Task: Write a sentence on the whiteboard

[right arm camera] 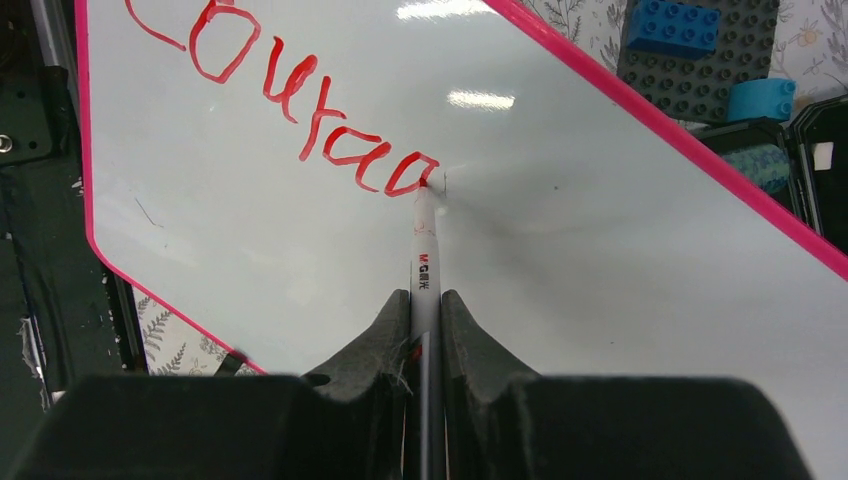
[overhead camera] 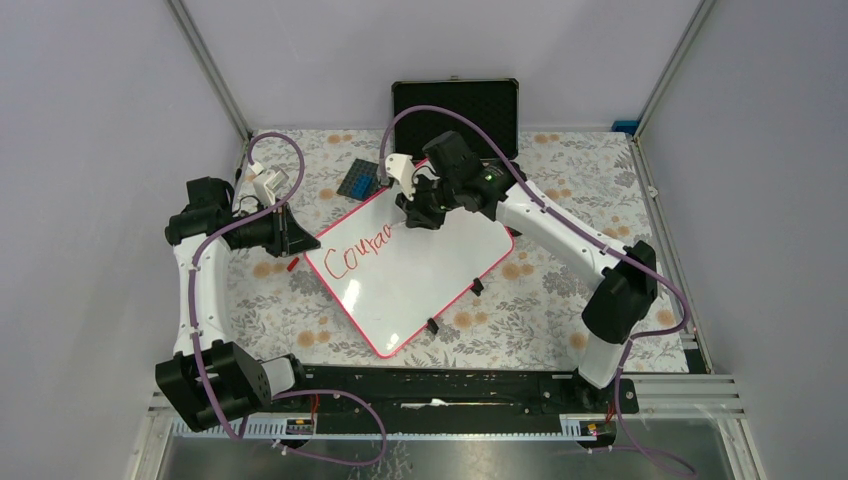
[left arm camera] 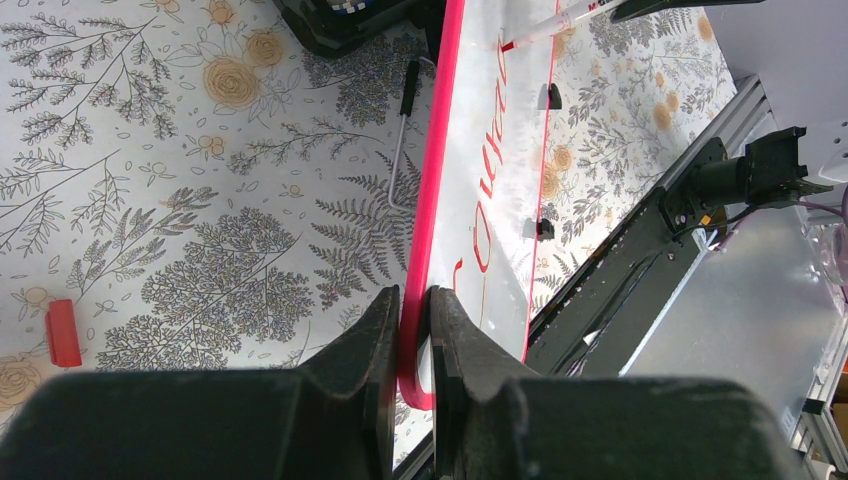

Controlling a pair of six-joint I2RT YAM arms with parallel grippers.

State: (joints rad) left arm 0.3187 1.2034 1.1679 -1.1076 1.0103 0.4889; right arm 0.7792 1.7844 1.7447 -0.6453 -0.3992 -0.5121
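Observation:
The whiteboard [overhead camera: 420, 275], white with a pink-red frame, lies at an angle mid-table. Red writing [overhead camera: 357, 252] on it reads roughly "Couraa", the start of the sentence. My left gripper [overhead camera: 298, 240] is shut on the board's left corner; in the left wrist view its jaws [left arm camera: 413, 300] pinch the pink frame [left arm camera: 432, 170]. My right gripper [right arm camera: 426, 300] is shut on a white marker [right arm camera: 425, 250], whose red tip touches the board [right arm camera: 580, 240] at the end of the last letter [right arm camera: 405, 175]. From above, this gripper [overhead camera: 415, 212] hovers over the board's far corner.
An open black case [overhead camera: 455, 105] stands at the back. A dark studded plate [overhead camera: 360, 180] with blue bricks [right arm camera: 672, 25] lies beside the board's far edge. A red cap [overhead camera: 291, 264] rests on the floral cloth near the left gripper. Two black clips [overhead camera: 477, 286] sit on the board's near edge.

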